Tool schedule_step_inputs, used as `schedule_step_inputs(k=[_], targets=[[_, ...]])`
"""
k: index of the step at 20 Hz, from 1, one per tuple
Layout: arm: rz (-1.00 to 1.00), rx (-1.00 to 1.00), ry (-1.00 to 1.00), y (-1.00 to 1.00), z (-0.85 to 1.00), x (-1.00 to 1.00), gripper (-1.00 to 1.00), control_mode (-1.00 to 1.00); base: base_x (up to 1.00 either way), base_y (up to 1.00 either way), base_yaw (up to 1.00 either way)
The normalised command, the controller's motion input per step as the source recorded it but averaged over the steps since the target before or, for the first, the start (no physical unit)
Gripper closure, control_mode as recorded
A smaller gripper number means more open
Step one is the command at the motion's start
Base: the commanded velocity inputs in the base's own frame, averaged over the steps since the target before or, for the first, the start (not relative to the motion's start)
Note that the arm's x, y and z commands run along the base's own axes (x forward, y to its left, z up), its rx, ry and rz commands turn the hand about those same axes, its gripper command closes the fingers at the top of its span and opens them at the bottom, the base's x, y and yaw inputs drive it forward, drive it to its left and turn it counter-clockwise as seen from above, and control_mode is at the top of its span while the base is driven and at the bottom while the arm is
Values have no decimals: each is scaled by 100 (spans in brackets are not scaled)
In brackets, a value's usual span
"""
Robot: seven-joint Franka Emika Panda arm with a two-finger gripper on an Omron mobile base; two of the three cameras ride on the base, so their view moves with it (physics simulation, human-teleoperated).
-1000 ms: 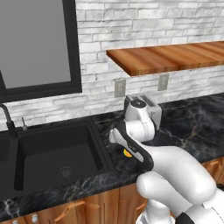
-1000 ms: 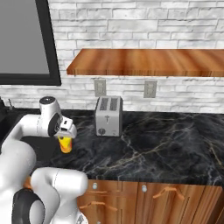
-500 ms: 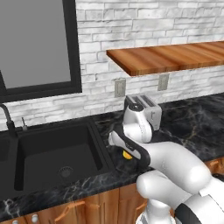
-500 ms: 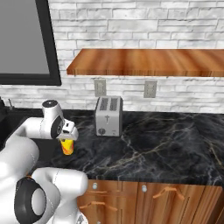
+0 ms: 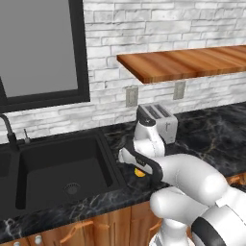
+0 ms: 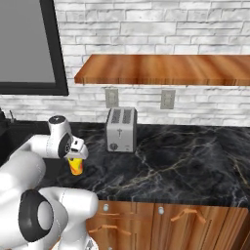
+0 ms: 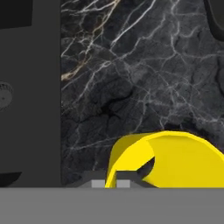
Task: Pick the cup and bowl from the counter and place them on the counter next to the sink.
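fingers (image 7: 111, 183): pinched tight on the rim of the cup, one finger inside the cup and one outside, seen from the hand view
cup (image 6: 75, 165): small and yellow-orange, held right at the fingers; from the hand view (image 7: 175, 159) its open mouth is just past the finger tips
cup height: from the right base view it hangs under the white hand, low over the tabletop; I cannot tell if its bottom touches
cup from the left: a bit of orange (image 5: 140, 173) peeks out under the arm
tabletop (image 6: 180, 166): black marble with thin white and gold lines, right below the fingers and the cup
sink (image 5: 57, 168): a wide dark hollow just to one side of the fingers, with a round drain in its floor; only a thin strip of tabletop lies between it and the cup
sink from the hand view: a flat dark wall (image 7: 30, 92) beside the marble, near the fingers
faucet (image 5: 6, 129): thin, dark and curved, at the back of the sink, far from the fingers
toaster (image 6: 121, 129): silver with two slots, standing upright behind the fingers by the wall, near the cup but not touching it
plugs on the wall (image 6: 111, 97): two pale plates on the white brick wall, above the toaster
shelf (image 6: 161, 69): a long brown wooden board, high over the toaster
window (image 5: 38, 48): big, with a dark frame, above the sink
cabinets (image 6: 176, 222): brown wood with handles, under the tabletop
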Motion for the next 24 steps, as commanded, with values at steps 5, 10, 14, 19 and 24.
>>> schedule_step_inputs(k=[5, 10, 14, 19, 24], targets=[[0, 0, 0, 0, -22, 0, 100, -100, 0, 0, 0], [0, 0, 0, 0, -13, 0, 100, -100, 0, 0, 0], [0, 0, 0, 0, 0, 0, -100, -100, 0, 0, 0], [0, 0, 0, 0, 0, -1, -100, -100, 0, 0, 0], [1, -1, -1, 0, 13, 0, -100, -100, 0, 0, 0]])
